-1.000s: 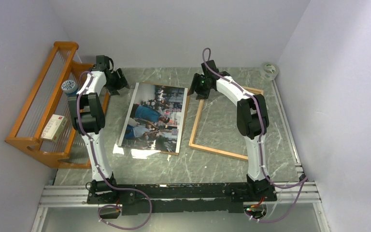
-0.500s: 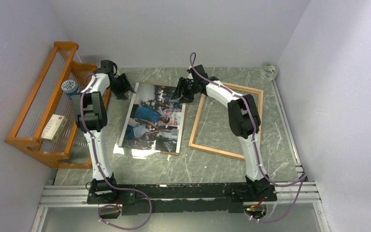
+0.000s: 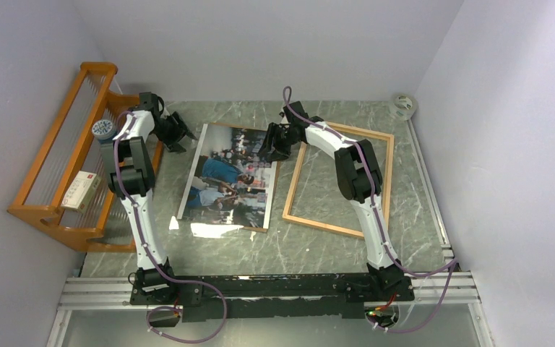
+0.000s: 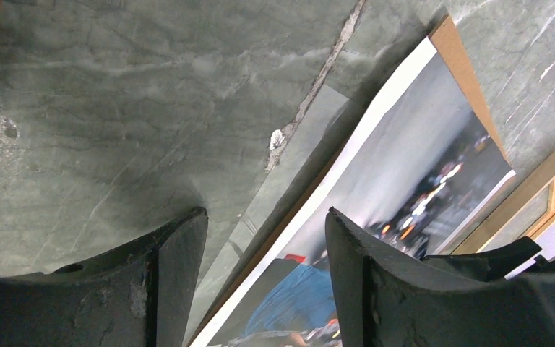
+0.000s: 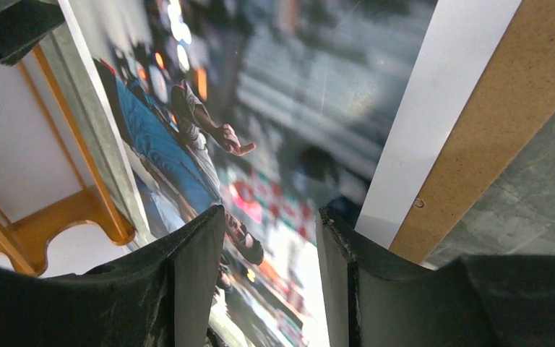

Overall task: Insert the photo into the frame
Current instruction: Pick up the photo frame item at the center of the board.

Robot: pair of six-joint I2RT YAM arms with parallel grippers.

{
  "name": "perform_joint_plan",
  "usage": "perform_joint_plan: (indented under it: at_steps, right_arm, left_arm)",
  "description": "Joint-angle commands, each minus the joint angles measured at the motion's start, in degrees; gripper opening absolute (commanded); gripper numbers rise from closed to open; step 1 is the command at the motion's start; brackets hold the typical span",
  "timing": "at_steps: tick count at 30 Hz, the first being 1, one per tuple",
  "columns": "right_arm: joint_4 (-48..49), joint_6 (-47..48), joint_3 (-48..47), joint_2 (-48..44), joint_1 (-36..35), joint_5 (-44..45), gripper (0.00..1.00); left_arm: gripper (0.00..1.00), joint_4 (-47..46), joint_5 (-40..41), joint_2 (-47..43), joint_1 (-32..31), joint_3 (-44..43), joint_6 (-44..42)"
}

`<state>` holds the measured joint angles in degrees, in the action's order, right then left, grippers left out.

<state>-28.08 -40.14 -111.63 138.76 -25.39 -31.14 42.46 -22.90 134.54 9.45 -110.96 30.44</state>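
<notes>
1. The photo (image 3: 231,179) lies flat and face up on a brown backing board (image 5: 477,137), left of the centre of the table (image 3: 260,249). Its white border stops just short of the board's edge, leaving a lip where a finger might get under the paper.
2. The frame (image 3: 325,225) lies empty at 3 o'clock from the photo, just beside it and slightly skewed. Marble shows through its opening, so the print is not yet in.
3. The left gripper (image 4: 264,238) is at the photo's 11 o'clock corner with its jaws apart, holding nothing. It straddles the print's left edge, one finger over bare marble and the other over the picture.
4. The right gripper (image 5: 267,231) is at the photo's 1 o'clock corner with its jaws apart and nothing clamped. It sits over the printed area just inside the white border. Whether its tips touch the paper cannot be told.
5. Judgement: the arms take the two far corners because the sheet is large and limp, and a single grip would likely let it sag or crease.
6. The orange rack (image 3: 58,173) at 9 o'clock and the tape roll (image 3: 403,105) at the table's 1 o'clock corner appear to play no part.
</notes>
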Motion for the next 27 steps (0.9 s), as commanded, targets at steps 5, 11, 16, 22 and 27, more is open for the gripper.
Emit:
perform_joint_plan:
  at_steps: [5, 11, 16, 22, 27]
  right_arm:
    - [-9.2, 1.9, -1.5, 3.5, -0.1, 7.3, 0.52]
    - [-10.8, 2.5, -2.4, 5.4, 0.0, 7.7, 0.52]
    - [-10.2, 2.7, -1.9, 5.6, 0.0, 7.2, 0.51]
    - [-10.2, 2.9, -2.1, 6.3, 0.1, 6.6, 0.51]
    - [-9.9, 3.0, -1.9, 6.3, 0.4, 6.6, 0.51]
  left_arm:
    - [0.61, 5.8, -6.8, 5.4, 0.0, -2.6, -2.9]
    - [0.59, 6.8, -13.1, 7.0, 0.1, -3.2, -2.2]
    - [0.56, 3.7, -15.4, 5.6, 0.4, -1.8, -1.3]
    - [0.49, -1.5, -22.2, 4.3, 0.8, -0.7, -0.5]
    - [0.42, -3.7, -24.8, 2.4, 1.0, 0.2, 1.3]
